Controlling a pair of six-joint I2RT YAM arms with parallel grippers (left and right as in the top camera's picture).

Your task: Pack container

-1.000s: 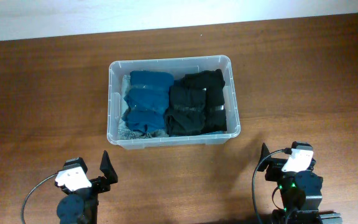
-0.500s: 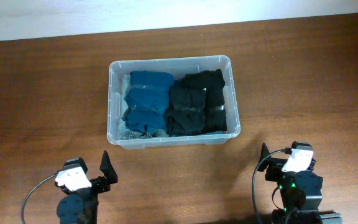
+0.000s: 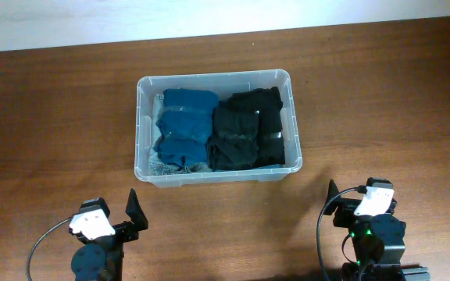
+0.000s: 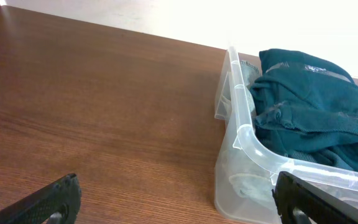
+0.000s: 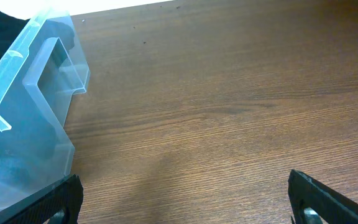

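Left gripper [image 4: 176, 202] and right gripper [image 5: 182, 202], jaws spread wide and empty, are shown near the table [image 3: 53, 117] front, well apart from the container [image 3: 213, 76] at mid-table, filled with blue garments [image 3: 184, 129] and black garments [image 3: 247, 129]; by a low approach its near rim could be struck and the bin shoved.

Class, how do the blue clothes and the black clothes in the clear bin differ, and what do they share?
Colour: the blue clothes are teal-blue, the black clothes nearly black. Place: the blue lie in the left half of the container, the black in the right. Both are folded and touch.
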